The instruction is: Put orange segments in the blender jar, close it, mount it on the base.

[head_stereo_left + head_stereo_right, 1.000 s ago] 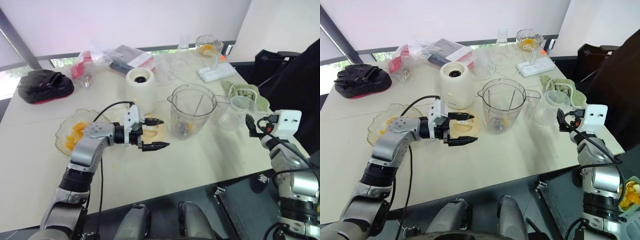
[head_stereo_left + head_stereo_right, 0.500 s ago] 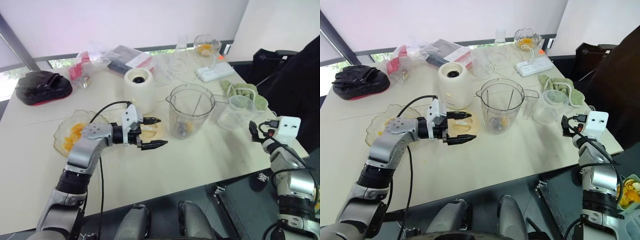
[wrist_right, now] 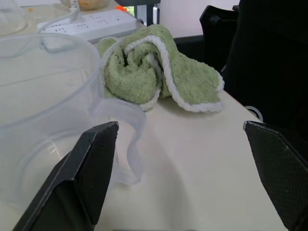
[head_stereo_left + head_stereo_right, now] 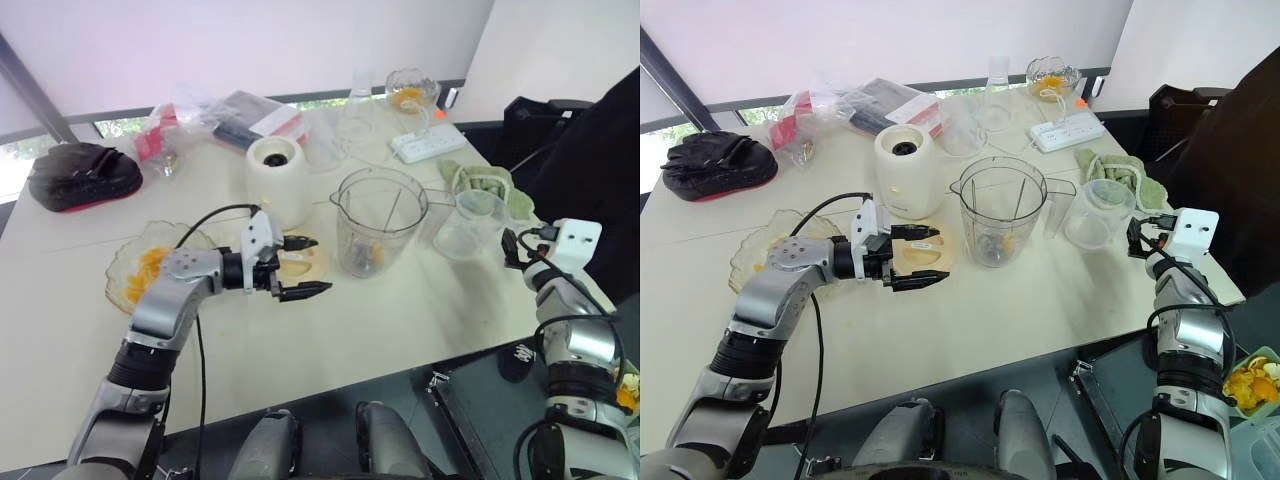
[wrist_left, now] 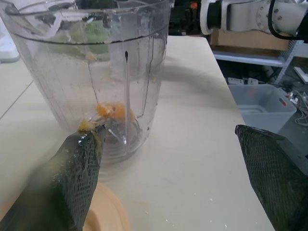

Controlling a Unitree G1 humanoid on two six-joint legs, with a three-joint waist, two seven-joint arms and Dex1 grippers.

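Left hand [image 4: 312,266]: wide, empty, over lid [image 4: 915,255], left of centre.
Right hand [image 4: 510,247]: wide, empty, right edge.
Jar [image 4: 378,220]: centre of tabletop [image 4: 400,320], uncovered, segments [image 5: 111,110] at bottom.
Base [image 4: 279,182]: just upper left of jar.

The clear plastic blender jar [image 4: 383,222] stands upright and open in the centre of the frame, with a few orange pieces [image 5: 111,110] at its bottom. The pale yellow round lid [image 4: 308,262] lies flat just left of it. The cream cylindrical base [image 4: 278,180] stands at its upper left.
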